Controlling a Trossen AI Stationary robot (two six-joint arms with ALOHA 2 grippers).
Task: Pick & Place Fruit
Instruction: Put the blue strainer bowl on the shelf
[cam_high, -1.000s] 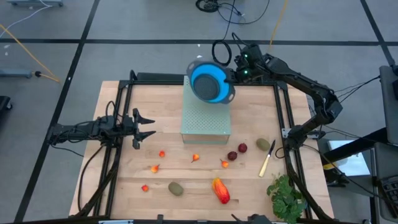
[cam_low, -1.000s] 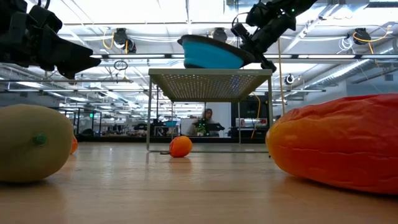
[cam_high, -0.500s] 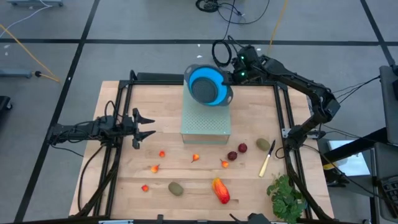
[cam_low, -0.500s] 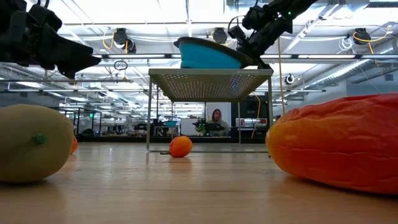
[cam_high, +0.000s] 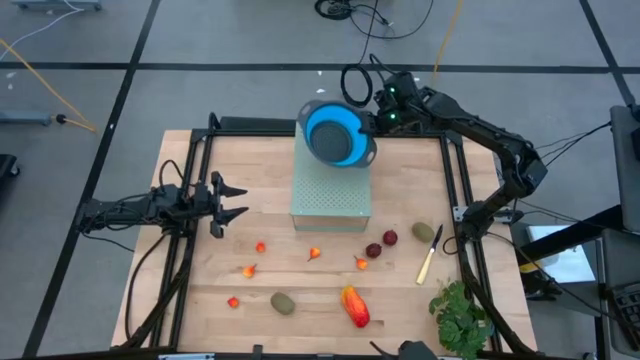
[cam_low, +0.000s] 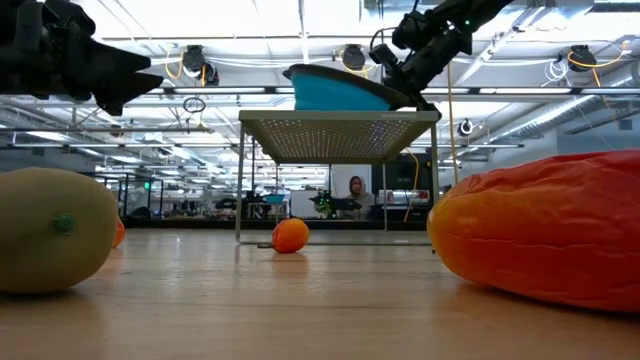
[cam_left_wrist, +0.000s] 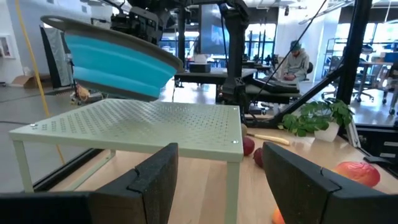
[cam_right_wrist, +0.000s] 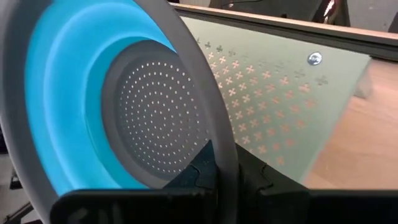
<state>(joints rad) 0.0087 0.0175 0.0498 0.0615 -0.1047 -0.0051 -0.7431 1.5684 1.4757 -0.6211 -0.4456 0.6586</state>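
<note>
A blue colander (cam_high: 335, 133) with a grey rim hangs tilted over the far end of a pale green perforated stand (cam_high: 330, 190), with my right gripper (cam_high: 378, 120) shut on it. Whether its bottom (cam_low: 340, 104) touches the stand I cannot tell. The fruit lie on the wooden table near the front: small orange-red pieces (cam_high: 261, 247), two dark red round ones (cam_high: 390, 238), brownish-green ovals (cam_high: 284, 302) and an orange-red oblong (cam_high: 355, 306). My left gripper (cam_high: 238, 201) waits open at the table's left, level, with nothing between its fingers (cam_left_wrist: 155, 177). My right gripper pinches the colander's grey rim (cam_right_wrist: 225, 163) between its two fingers (cam_right_wrist: 202, 171), one inside the bowl and one outside. It comes from the table's far right, slanting down. The colander is tilted, its opening turned up and toward the gripper.
A yellow-handled knife (cam_high: 430, 256) and a leafy green bunch (cam_high: 460, 315) lie at the near right. Black frame rails (cam_high: 190, 190) run along the table's left and right sides. A person sits in the room beyond the table (cam_left_wrist: 297, 59).
My left gripper has tipped its fingers slightly upward while staying in place. My right gripper has kept its hold on the colander over the stand's far end.
</note>
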